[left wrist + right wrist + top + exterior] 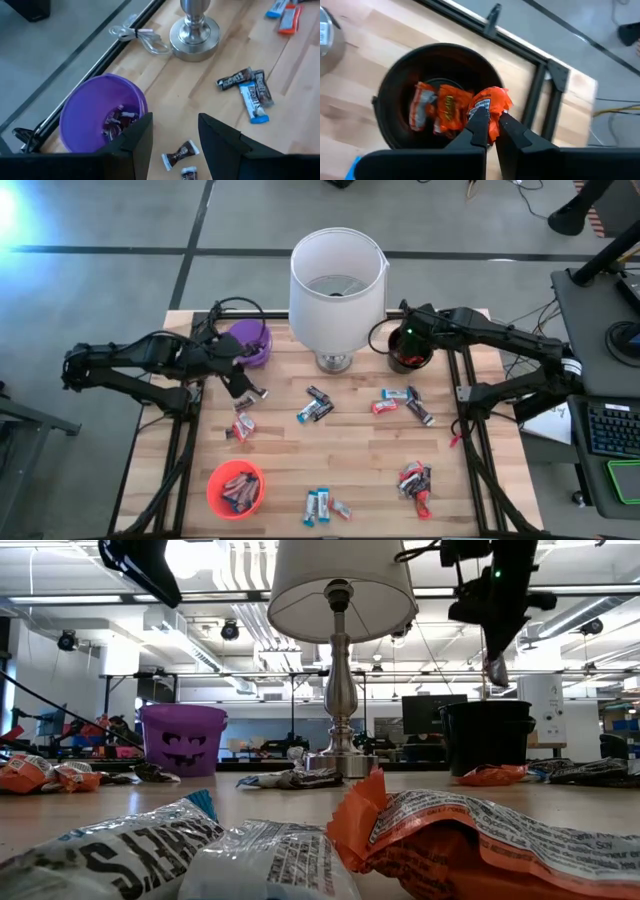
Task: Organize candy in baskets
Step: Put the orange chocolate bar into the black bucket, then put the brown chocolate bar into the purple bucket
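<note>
My right gripper [492, 120] is shut on an orange-wrapped candy [492, 100] above the black basket [395, 100], which holds more orange candies [447, 112]. In the high view it hovers over that basket [408, 352] at the table's far right. My left gripper [175, 132] is open and raised beside the purple basket [82, 117], which holds dark candies. A dark brown candy [179, 153] lies on the table below its fingers. The orange-red basket [235, 488] stands near the front left with candies inside. Loose candies [315, 407] lie scattered on the table. My right gripper pinches the orange candy by one crinkled end [487, 107] between its two fingertips. The fingers come from above, pointing down. The candy is lifted clear, over the open mouth of the black basket.
A white lampshade on a metal base [337, 280] stands at the far middle, between the purple and black baskets. Candy groups lie at the middle [405, 402], the near right [416, 482] and the near middle [322, 506]. A white cable [135, 36] lies beside the lamp base.
</note>
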